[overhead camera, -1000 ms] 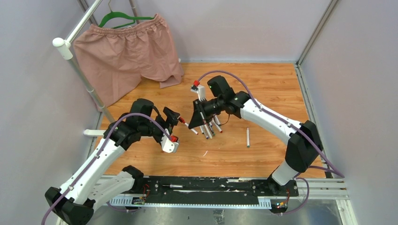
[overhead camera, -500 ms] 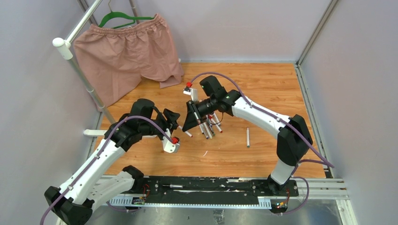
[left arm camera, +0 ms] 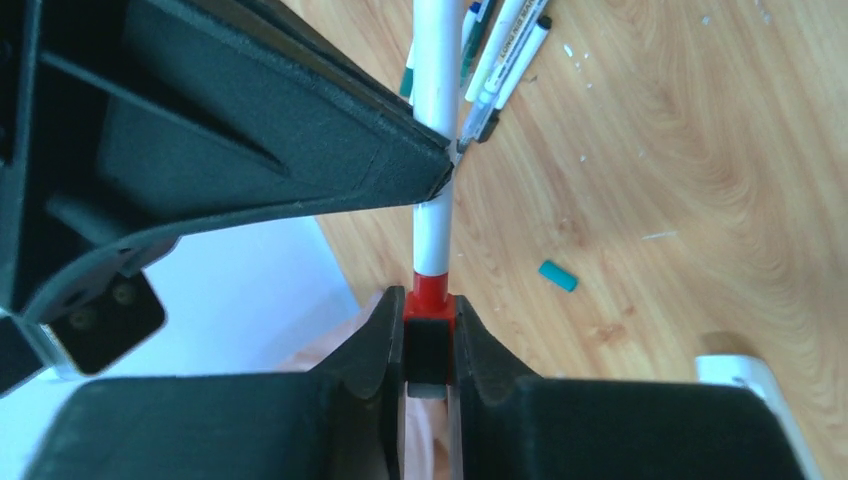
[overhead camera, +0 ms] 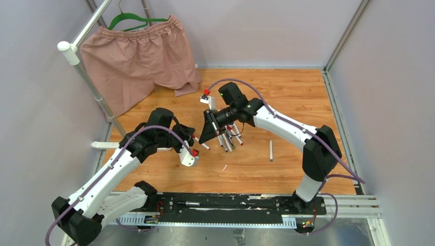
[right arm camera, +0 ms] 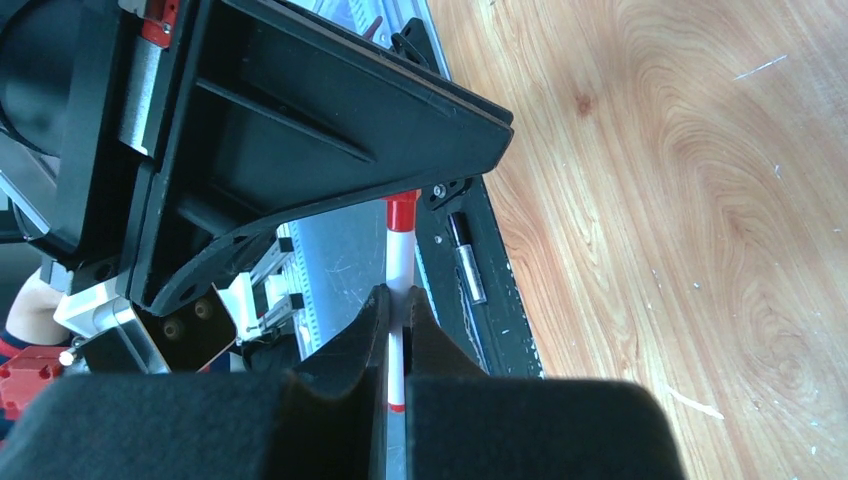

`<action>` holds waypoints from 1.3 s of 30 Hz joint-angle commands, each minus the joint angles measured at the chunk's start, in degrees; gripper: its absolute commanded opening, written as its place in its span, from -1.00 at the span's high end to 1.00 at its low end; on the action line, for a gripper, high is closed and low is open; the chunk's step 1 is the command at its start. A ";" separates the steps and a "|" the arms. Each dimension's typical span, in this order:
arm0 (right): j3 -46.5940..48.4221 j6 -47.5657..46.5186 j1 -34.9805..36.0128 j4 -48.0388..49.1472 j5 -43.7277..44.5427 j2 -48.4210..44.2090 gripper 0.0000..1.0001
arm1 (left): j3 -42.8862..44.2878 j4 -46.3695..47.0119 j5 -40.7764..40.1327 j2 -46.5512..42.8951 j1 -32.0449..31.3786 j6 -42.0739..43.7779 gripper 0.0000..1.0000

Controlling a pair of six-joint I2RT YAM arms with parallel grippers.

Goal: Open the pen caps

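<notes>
A white pen [left arm camera: 437, 90] with a red pen cap [left arm camera: 430, 290] spans the gap between both grippers, above the wooden table. My left gripper [left arm camera: 430, 300] is shut on the red cap. My right gripper [right arm camera: 398, 300] is shut on the white barrel [right arm camera: 400, 262], and the red cap [right arm camera: 401, 208] shows at the pen's far end against the left gripper's black fingers [right arm camera: 300, 130]. In the top view the left gripper [overhead camera: 191, 137] and right gripper [overhead camera: 204, 136] meet tip to tip. More pens [overhead camera: 228, 141] lie in a loose pile below my right gripper.
One single pen [overhead camera: 271, 149] lies on the wood to the right. A loose teal cap [left arm camera: 558, 275] rests on the table. Pink shorts [overhead camera: 138, 56] hang from a rack at the back left. A white bar [overhead camera: 102, 145] lies at the left edge.
The right arm swung left, bringing the pen to the left gripper. The left gripper's jaws closed from wide open onto the red cap.
</notes>
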 commanded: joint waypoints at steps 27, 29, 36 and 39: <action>-5.53 11.59 0.73 14.04 -2.15 0.25 1.00 | 4.04 0.85 -3.76 1.34 -1.36 -6.53 1.00; -6.18 11.53 0.67 13.99 -1.08 -0.37 1.00 | 3.90 0.77 -4.46 1.27 -1.32 -6.74 1.00; -11.32 10.68 -1.12 12.96 -0.85 -4.19 1.00 | 0.75 4.56 -9.97 0.91 -1.20 -7.23 1.00; -15.23 9.41 -1.63 11.16 -0.60 -7.29 1.00 | -0.08 6.78 -13.16 2.10 -0.89 -7.82 1.00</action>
